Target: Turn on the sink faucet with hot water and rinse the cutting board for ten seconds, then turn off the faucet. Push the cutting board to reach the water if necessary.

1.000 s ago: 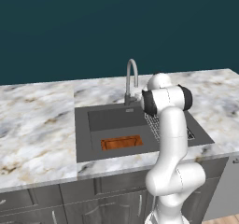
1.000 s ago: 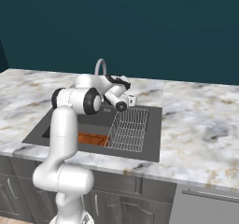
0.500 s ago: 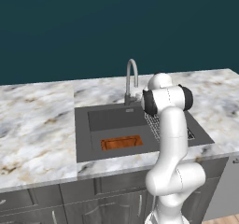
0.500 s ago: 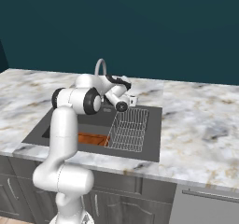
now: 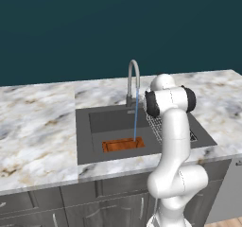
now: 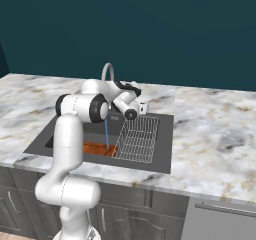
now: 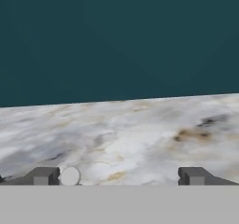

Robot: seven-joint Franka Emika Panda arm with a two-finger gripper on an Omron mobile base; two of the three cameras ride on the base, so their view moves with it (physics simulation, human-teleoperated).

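Observation:
The grey gooseneck sink faucet stands at the back of the dark sink. From its spout the water falls as a thin blue stream. It lands on the right part of the orange-brown cutting board, which lies flat near the basin's front. My gripper hovers just right of the faucet, above the basin's back edge. It is open, fingertips wide apart with nothing held between them. In the left base view my own arm hides it.
A wire dish rack fills the right side of the basin. Marbled counter surrounds the sink, with a dark teal wall behind. A small pale round shape sits beside the left fingertip.
A blue stream of water now runs from the spout onto the cutting board; earlier there was none. The arm has barely moved.

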